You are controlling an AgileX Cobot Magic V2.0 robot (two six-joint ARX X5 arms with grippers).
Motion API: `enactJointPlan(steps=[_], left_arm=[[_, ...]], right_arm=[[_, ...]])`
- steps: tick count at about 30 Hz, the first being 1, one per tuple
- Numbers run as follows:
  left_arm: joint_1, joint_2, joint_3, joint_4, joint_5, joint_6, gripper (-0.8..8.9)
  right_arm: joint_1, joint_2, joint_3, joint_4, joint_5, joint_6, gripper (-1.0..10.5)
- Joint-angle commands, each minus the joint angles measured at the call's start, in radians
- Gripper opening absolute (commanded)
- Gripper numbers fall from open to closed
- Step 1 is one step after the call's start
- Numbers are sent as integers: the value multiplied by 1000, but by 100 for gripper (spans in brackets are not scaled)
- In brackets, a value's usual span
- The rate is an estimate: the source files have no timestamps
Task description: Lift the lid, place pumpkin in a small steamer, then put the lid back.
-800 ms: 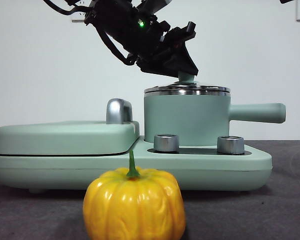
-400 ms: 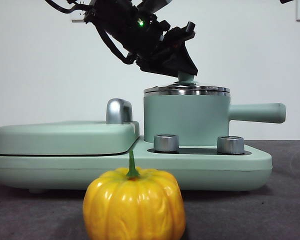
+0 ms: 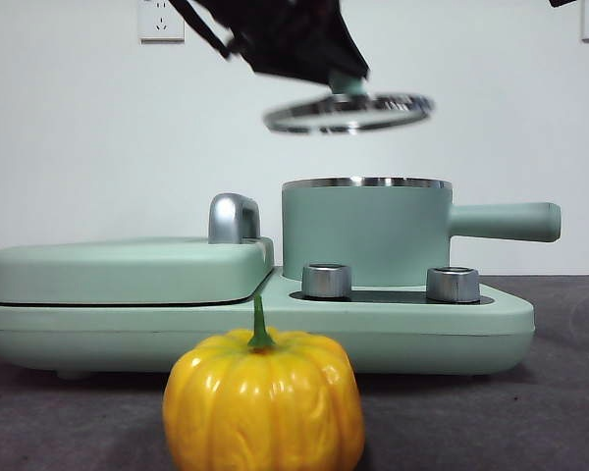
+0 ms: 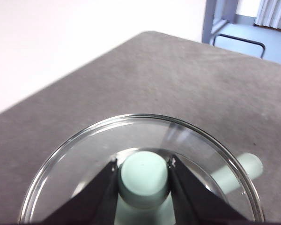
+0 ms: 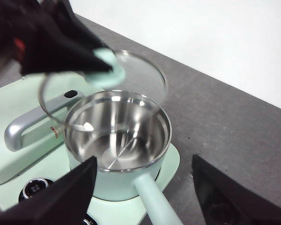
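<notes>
One broad mint-green cooker base [image 3: 255,329] spans the grey table [image 3: 560,392] in the front view, carrying a flat griddle cover [image 3: 128,267] with a curved steel handle [image 3: 233,218] on one side and the small steamer [image 3: 365,231] on the other. Two steel dials [image 3: 326,280] sit on the base in front of the pot. The steamer stands upright and uncovered, its long side handle [image 3: 506,221] pointing away from the griddle cover; from the right wrist view its shiny steel interior [image 5: 114,136] looks bare.

Above the pot, clear of its rim, the lid [image 3: 348,112] hangs tilted in the air. The left gripper [image 4: 143,180] has its two jaws pressed against either side of the lid's mint-green knob [image 4: 143,177], and the glass disc spreads out beneath them.

The right gripper [image 5: 140,187] hovers high above the table, looking down on the steamer, with its jaws partly open and nothing between them.

Nearest the front camera, the pumpkin [image 3: 263,400] rests upright on the table in front of the cooker base, apart from it, its green stem [image 3: 259,324] pointing up.
</notes>
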Motion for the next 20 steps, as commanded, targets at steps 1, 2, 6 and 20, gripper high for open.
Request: enactJointPlan(steps=[1,2,6,20], left_arm=[[11,-42,31,-38,-9,7,11],[18,-58,31,-66,-10,5,11],[48,-121,31,-193,-69,6,12],[209,-295,24,-453,-82,59,13]], right_arm=[[5,3,18,8,-6,9,322],[6,3,18,4,-16,-1,326],[28,5,18,-38,-84,-68,384],[458,160,17,-230,-12,-135,393]])
